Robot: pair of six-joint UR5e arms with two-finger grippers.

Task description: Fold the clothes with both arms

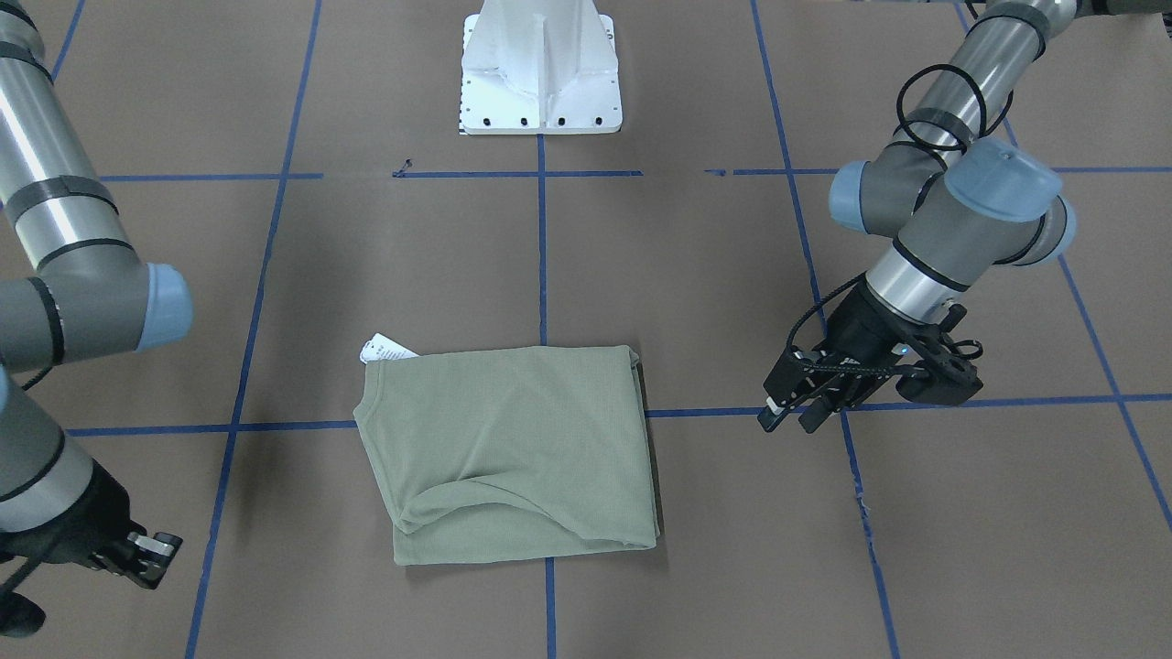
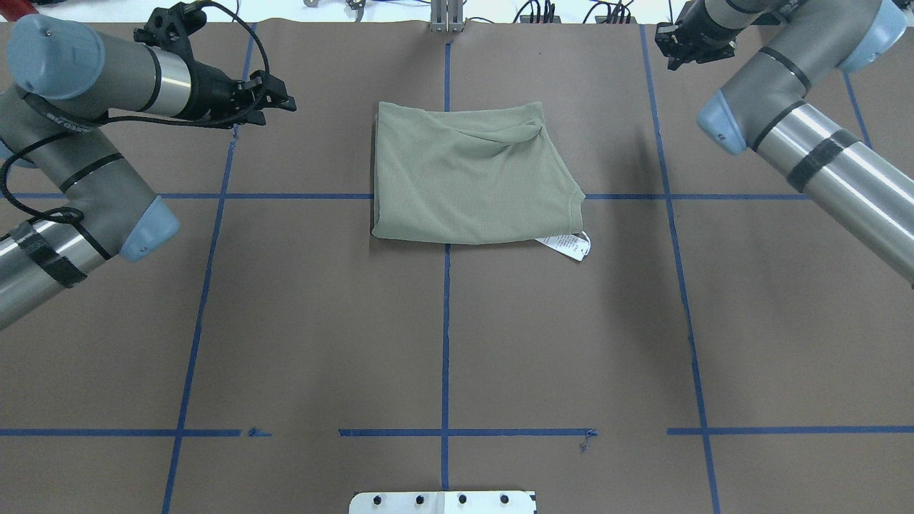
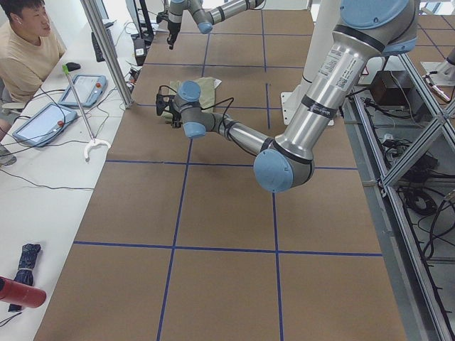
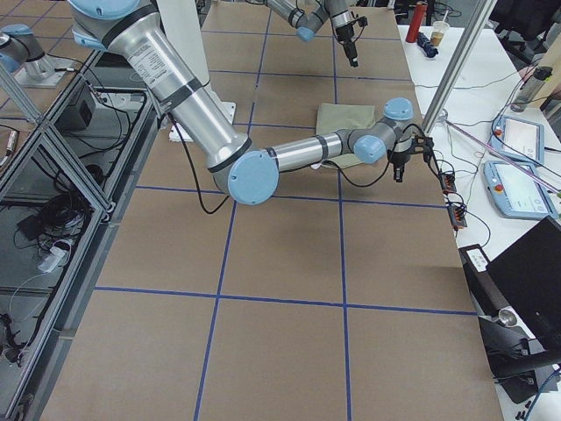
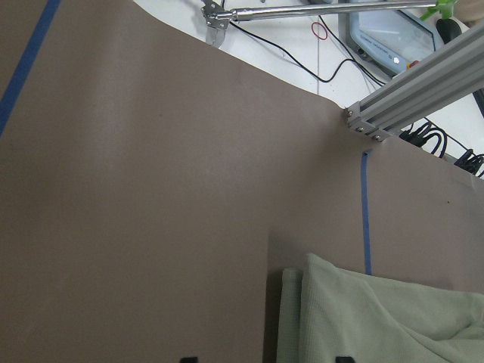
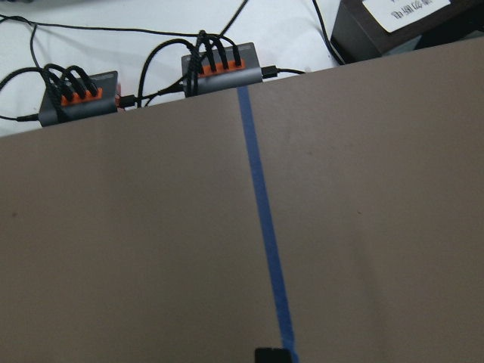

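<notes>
The left gripper [image 1: 789, 419] is hanging over the brown surface [image 1: 714, 567] with its fingers spread. In the left wrist view the two black fingertips [image 5: 187, 359] are showing well apart at the bottom edge, with bare surface and the shirt's folded edge between them.

The sage-green shirt [image 1: 513, 448] is lying flat in a folded, roughly rectangular bundle. It is near this gripper but apart from it, off on the side the fingers are pointing toward. The wrist view is showing the shirt's folded edge just ahead of the fingertips and a little to one side. Soft creases are running across the end of the bundle farther from the robot's white base [image 1: 540, 82].

The right gripper [image 1: 157, 549] is sitting well apart from the shirt on its opposite side, so the bundle is lying between the two grippers. Its fingers are pressed together, and the right wrist view is showing a single black tip at the bottom centre, over a blue tape line [image 6: 261, 219]. Ahead of this gripper, two cable hubs [image 6: 219, 64] are sitting at the edge of the surface.

A white tag [image 1: 385, 349] is sticking out from the shirt's corner on the right gripper's side, at the end nearer the base.

In the left side view a person [image 3: 25, 50] is sitting at a white bench beside the surface.
</notes>
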